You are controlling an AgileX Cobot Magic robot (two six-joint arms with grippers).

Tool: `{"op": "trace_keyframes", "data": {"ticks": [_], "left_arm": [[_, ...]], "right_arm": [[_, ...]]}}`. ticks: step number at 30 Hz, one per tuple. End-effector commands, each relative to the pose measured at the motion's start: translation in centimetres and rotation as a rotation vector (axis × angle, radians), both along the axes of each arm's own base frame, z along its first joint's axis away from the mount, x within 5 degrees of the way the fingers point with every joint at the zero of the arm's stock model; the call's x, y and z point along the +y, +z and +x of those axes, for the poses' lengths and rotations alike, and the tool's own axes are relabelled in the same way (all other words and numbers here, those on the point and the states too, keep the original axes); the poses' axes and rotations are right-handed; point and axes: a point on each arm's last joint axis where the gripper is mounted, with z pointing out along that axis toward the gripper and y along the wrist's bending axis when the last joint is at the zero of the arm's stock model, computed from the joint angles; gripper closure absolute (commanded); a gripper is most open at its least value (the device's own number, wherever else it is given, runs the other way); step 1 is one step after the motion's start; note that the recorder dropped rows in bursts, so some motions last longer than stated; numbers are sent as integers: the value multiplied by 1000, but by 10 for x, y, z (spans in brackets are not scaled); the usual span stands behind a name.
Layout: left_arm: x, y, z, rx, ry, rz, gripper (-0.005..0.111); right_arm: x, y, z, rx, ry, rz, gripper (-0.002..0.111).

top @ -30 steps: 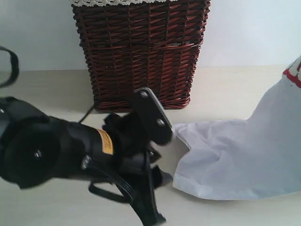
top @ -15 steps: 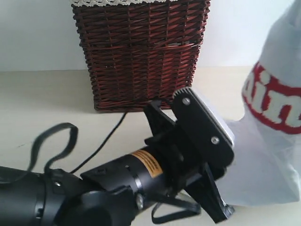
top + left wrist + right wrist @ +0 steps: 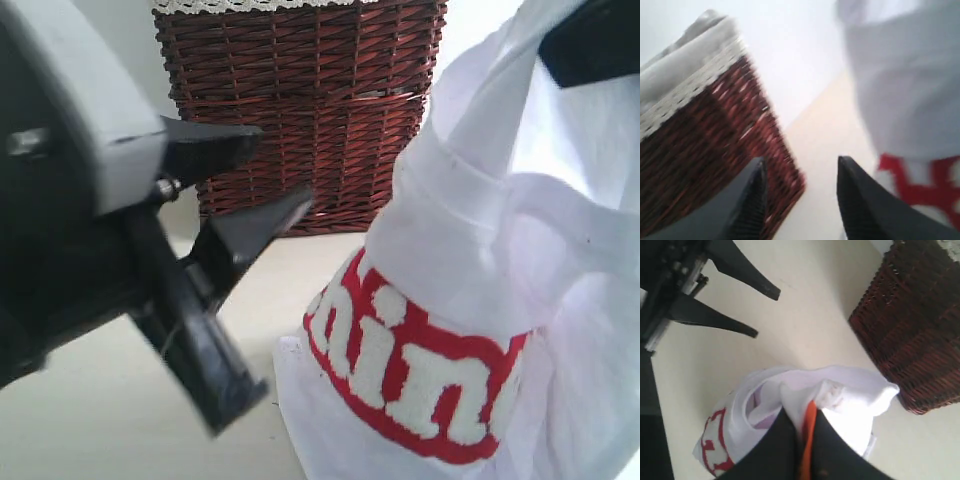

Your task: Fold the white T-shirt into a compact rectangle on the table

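The white T-shirt [image 3: 470, 250] hangs bunched in the air at the right, its red band of white letters [image 3: 420, 390] low and facing out, its bottom edge still on the table [image 3: 120, 420]. My right gripper [image 3: 802, 410] is shut on a gathered fold at the top of the shirt [image 3: 850, 400]; in the exterior view only a dark part of it [image 3: 592, 42] shows at the top right. My left gripper [image 3: 285, 165] looms large at the left, open and empty, apart from the shirt. Between its two black fingers [image 3: 801, 162] the basket and table show.
A dark red-brown wicker basket [image 3: 300, 110] with a grey lace-trimmed liner stands at the back, close behind the left gripper's fingers and beside the shirt. In the right wrist view the basket [image 3: 910, 330] is at one side and the left gripper [image 3: 766, 312] is over bare table [image 3: 805, 335].
The right gripper has moved the shirt to the left, so the red lettering now hangs in front. The left arm has swung up and to the left, closer to the exterior camera.
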Motion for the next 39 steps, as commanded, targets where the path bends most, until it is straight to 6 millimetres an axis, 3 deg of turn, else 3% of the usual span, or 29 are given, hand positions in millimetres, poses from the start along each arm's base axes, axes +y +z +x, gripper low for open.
{"op": "trace_keyframes", "data": {"ticks": [1,5,11,16,19,26,30,39], "left_arm": [[18,22,-36,-40,-329,21,63],[35,39,-41,-74,-331,-53,63],[43,43,-31,-64,-242,-92,63],[40,22,-28,17,-292,4,63],[26,1,-23,104,-338,106,63],[7,-44,20,200,-180,266,63],[8,-41,30,155,-98,248,62],[0,-23,26,120,-188,248,62]], "right_arm": [[16,-23,3,56,85,-51,108],[39,-53,1,129,226,-128,108],[78,-91,4,136,399,-372,108],[95,-111,5,64,481,-560,108],[95,-111,3,38,501,-581,108],[84,-94,-8,-67,586,-544,108],[81,-90,-11,-77,586,-528,108],[79,-90,-9,-85,569,-544,108]]}}
